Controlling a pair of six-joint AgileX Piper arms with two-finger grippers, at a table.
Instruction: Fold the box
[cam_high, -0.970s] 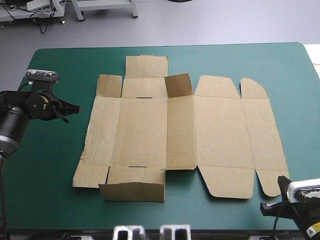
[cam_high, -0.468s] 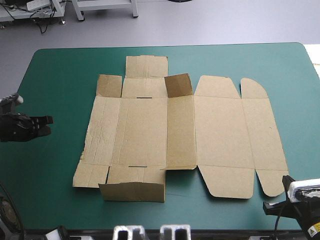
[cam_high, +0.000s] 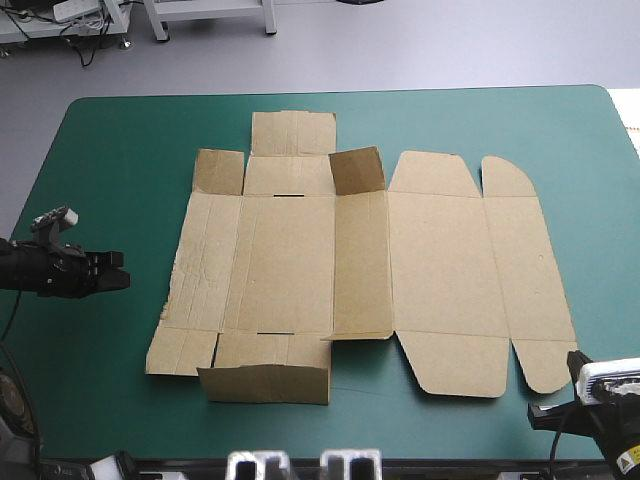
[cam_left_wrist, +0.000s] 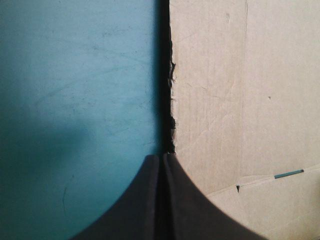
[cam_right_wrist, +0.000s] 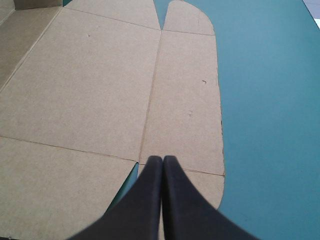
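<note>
item: box (cam_high: 400, 260); 1 cut sheet of brown board, mostly flat
location: mid-table on the teal-green cover (cam_high: 110, 140); clear of all 4 table edges
raised parts: 2; a small flap (cam_high: 357, 170) on the far side; a low wall (cam_high: 265, 383) on the near side
long axis: left to right across the table; rounded end points to the right edge; torn side (cam_left_wrist: 171, 95) points to the left edge
left gripper (cam_left_wrist: 163, 157): fingers pressed into 1 point; nothing held; low, aimed at the torn side; near it, apparently not touching
right gripper (cam_right_wrist: 162, 159): fingers together; nothing held; over the box's near right corner
risk 1: a closed point pushed at the torn side would likely slide the whole sheet rightward, or rip that edge further, rather than lift it
risk 2: nothing pins the sheet; lifting 1 side may skew it and flatten the 2 raised parts
</note>
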